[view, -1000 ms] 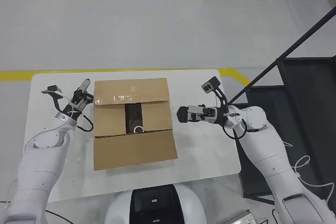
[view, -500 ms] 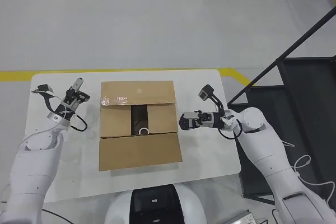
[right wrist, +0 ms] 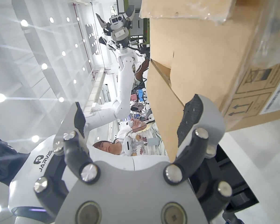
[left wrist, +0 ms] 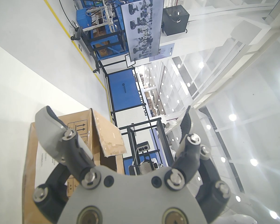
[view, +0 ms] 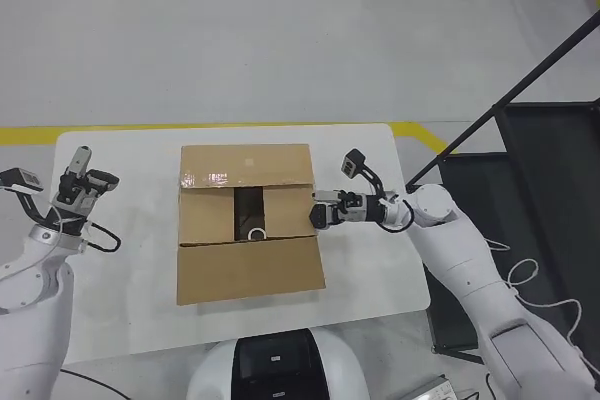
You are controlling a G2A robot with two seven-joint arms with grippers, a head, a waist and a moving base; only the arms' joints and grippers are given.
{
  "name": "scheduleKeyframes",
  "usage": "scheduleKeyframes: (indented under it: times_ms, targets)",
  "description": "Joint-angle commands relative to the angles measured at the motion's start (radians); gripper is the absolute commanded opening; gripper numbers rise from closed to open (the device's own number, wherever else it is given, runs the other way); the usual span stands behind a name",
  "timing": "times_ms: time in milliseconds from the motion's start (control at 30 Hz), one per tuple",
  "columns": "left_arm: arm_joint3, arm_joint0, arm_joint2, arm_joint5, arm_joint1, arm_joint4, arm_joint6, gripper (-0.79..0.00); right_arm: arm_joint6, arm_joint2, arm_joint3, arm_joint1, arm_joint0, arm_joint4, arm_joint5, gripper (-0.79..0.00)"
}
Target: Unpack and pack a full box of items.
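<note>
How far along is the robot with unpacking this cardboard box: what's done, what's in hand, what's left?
Done: the cardboard box has its two long flaps opened, and a dark gap between the inner flaps shows a white ring inside. In hand: the right gripper, open, sits at the box's right side; the left gripper is open, off the box. Left: spreading the inner flaps, removing items, repacking.

The box (view: pixel 250 225) sits on the worktop (view: pixel 365 285), between the two pincers. The right pincer (view: pixel 318 216) is just beside it, with nothing between its fingers (right wrist: pixel 191 115). The left pincer (view: pixel 84 168) is well apart.
</note>
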Motion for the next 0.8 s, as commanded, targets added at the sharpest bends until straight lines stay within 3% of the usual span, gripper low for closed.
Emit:
scheduleKeyframes:
  times_ms: [0, 433, 767]
  targets:
    - [0.000, 0.000, 0.000, 0.000, 0.000, 0.000, 0.000, 0.000, -0.010, -0.029, 0.041, -0.012, 0.024, 0.007, -0.011, 0.000]
    - [0.000, 0.000, 0.000, 0.000, 0.000, 0.000, 0.000, 0.000, -0.130, -0.132, 0.235, -0.087, 0.161, 0.056, -0.127, 0.000]
    - [0.000, 0.000, 0.000, 0.000, 0.000, 0.000, 0.000, 0.000, -0.211, -0.177, 0.350, -0.150, 0.268, 0.099, -0.294, 0.000]
